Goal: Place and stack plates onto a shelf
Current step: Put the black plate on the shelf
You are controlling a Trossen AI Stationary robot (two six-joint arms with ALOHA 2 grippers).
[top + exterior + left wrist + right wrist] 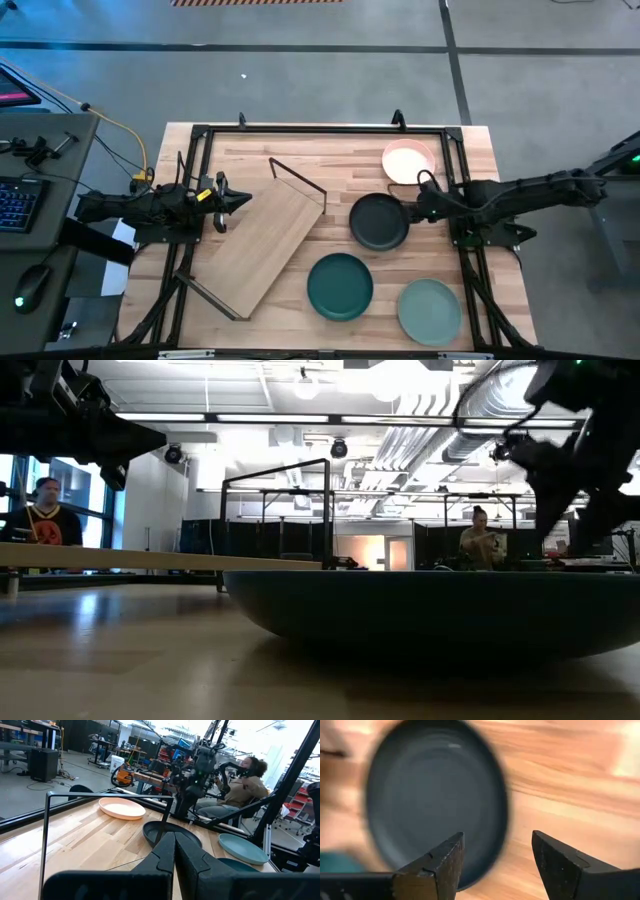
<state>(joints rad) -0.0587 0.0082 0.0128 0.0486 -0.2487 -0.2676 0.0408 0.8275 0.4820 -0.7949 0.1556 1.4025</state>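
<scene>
The black plate (378,222) lies flat on the tabletop right of centre. My right gripper (412,206) is open over its right rim. In the right wrist view one finger (445,862) stands over the black plate's (430,805) inside and the other (560,865) over bare wood; I see no touch. The cream-white plate (408,162) lies behind it, the dark teal plate (340,286) and the sage plate (429,310) nearer. The shelf (262,245) lies slantwise left of centre, with rod frames at both ends. My left gripper (232,198) is shut by the shelf's far left corner.
A black metal frame (455,135) runs round the tabletop's edges. The shelf's upright rod frame (47,820) stands close before my left gripper (174,842). A keyboard and mouse (15,205) sit on a desk left of the table. People (250,780) sit in the room beyond.
</scene>
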